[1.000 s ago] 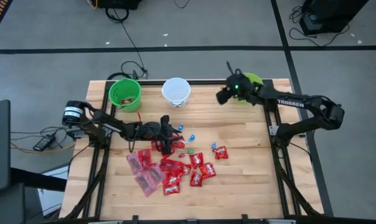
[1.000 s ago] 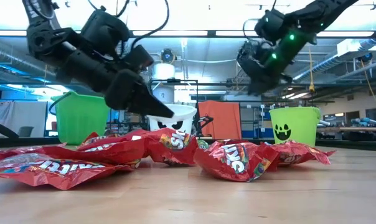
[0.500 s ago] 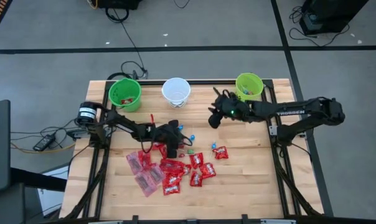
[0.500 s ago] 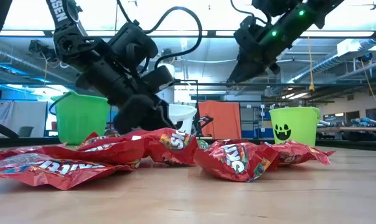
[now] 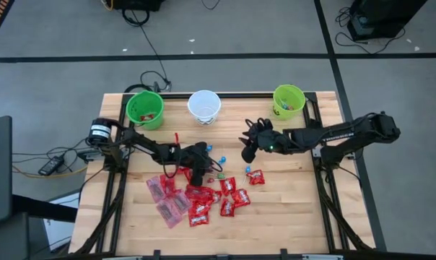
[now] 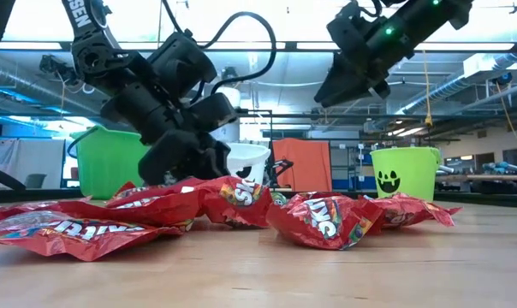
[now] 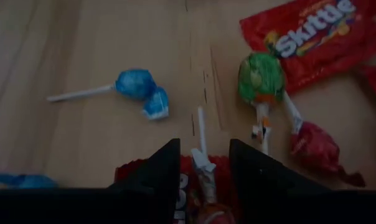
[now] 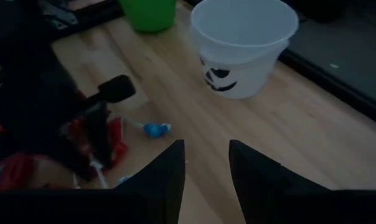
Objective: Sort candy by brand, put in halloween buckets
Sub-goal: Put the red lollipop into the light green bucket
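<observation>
Red Skittles packets [image 5: 211, 198] and flat pinkish packets [image 5: 167, 198] lie heaped on the table's near middle. Loose lollipops lie beside them: blue [image 7: 138, 87], green [image 7: 261, 78] and red [image 7: 319, 149]. At the far edge stand a green bucket [image 5: 146, 108], a white bucket [image 5: 204, 106] and a green bucket with a face [image 5: 289, 100]. My left gripper [image 7: 203, 146] is open and slants down onto the heap's far side, one finger on each side of a lollipop [image 7: 206, 208] that lies on a red packet. My right gripper [image 5: 245, 155] hangs open and empty above the table's middle. My left gripper comes at the lollipop slanting down from the table's left, with its fingers lying along the white stick [image 7: 202, 134]. The lollipop lies flat on a red packet. Whether the fingers touch the lollipop or the packet, I cannot tell.
Bare wood lies between the heap and the buckets, and along the table's right side. Black frame rails [image 5: 315, 155] run down both sides of the table. In the low view the right gripper [image 6: 327, 90] is high above the packets.
My right gripper has swung from over the green bucket with the face toward the table's middle and near side, staying high. My left gripper has tipped nose-down and sunk onto the far side of the heap.
</observation>
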You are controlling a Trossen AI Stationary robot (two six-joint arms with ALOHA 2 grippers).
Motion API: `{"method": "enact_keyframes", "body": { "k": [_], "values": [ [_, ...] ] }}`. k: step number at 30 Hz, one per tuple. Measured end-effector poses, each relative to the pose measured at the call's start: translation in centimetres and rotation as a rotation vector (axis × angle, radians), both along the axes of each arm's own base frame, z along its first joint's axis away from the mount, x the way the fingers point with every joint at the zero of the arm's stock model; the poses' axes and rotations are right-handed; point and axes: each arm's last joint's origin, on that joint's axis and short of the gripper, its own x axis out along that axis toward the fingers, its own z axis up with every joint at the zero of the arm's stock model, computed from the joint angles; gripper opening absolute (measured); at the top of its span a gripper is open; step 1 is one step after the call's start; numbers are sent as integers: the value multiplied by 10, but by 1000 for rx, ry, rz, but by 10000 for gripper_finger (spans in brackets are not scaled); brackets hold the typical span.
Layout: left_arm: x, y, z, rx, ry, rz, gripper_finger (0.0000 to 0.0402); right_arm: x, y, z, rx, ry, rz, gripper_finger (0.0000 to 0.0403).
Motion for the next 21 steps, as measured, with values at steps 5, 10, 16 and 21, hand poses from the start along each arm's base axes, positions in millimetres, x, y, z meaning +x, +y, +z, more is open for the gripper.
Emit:
{"method": "enact_keyframes", "body": {
  "k": [5,10,16,21],
  "values": [
    [-1,2,-1,20,12,36,128,-2,5,-7,-11,-14,-27,137],
    [1,2,2,24,-20,47,87,-3,6,-11,-5,-33,-17,131],
    [5,3,21,25,-145,99,87,-2,12,-26,61,13,148,115],
    [2,4,43,11,-225,122,87,12,25,-42,38,-63,351,112]
  ]
}}
